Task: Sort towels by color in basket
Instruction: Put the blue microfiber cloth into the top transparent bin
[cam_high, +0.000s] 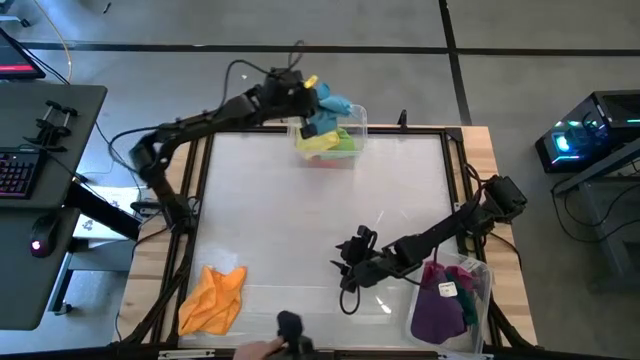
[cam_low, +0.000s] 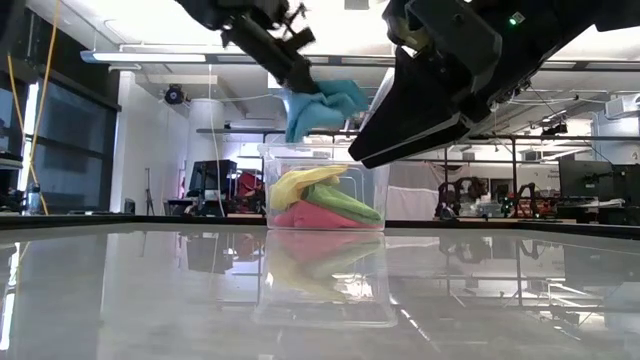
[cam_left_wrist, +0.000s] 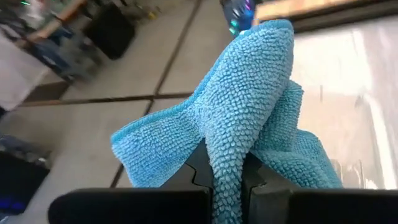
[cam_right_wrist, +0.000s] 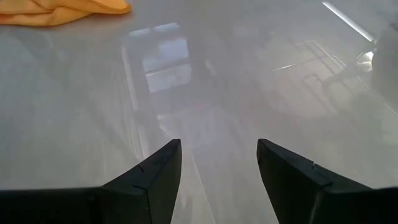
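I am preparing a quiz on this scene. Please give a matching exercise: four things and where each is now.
Things:
1. teal towel
2. orange towel
3. purple towel
4. yellow towel

Places:
A. in the right bin
B. in the far bin
C. held in the left gripper
D. flat on the table

Pairs: 1-C, 2-D, 3-A, 4-B

The glossy white desk (cam_high: 300, 220) sits in a black frame. An orange towel (cam_high: 213, 298) lies crumpled near its front left corner. A clear bin (cam_high: 352, 133) stands at the back edge, and a second clear bin (cam_high: 478, 285) stands at the front right corner.
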